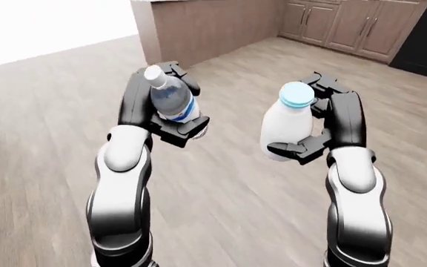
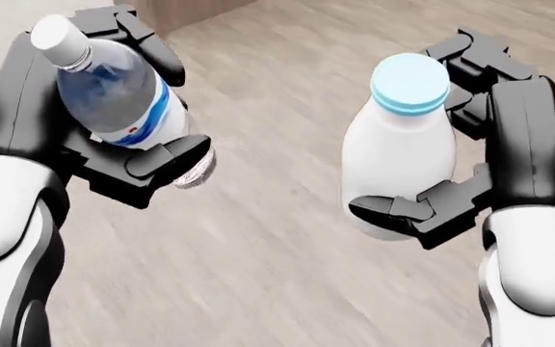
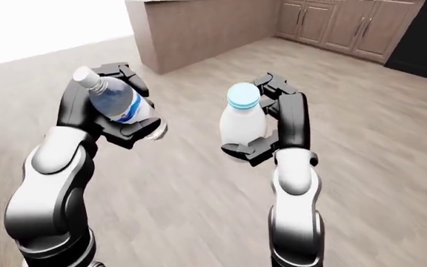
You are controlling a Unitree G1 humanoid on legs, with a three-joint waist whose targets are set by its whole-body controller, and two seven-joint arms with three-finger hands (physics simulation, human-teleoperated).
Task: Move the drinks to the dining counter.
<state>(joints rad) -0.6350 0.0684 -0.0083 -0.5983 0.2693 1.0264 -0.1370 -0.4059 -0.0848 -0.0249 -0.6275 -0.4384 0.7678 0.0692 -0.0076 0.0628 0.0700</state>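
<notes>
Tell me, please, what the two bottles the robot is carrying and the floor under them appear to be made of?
Water bottle in the left hand: clear, glossy plastic by its look, as you see through it; white cap, blue label.
Milk bottle in the right hand: opaque white with a smooth matte finish, plastic or glass, with a pale blue cap.
Floor: wood-look planks, with grain and seams showing.

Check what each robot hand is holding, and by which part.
Left robot hand: water bottle, gripped around its body, tilted. Right robot hand: milk bottle, gripped around its lower body, upright.

Wood floor [image 1: 221, 189], brown cabinets [image 1: 347, 25]
</notes>
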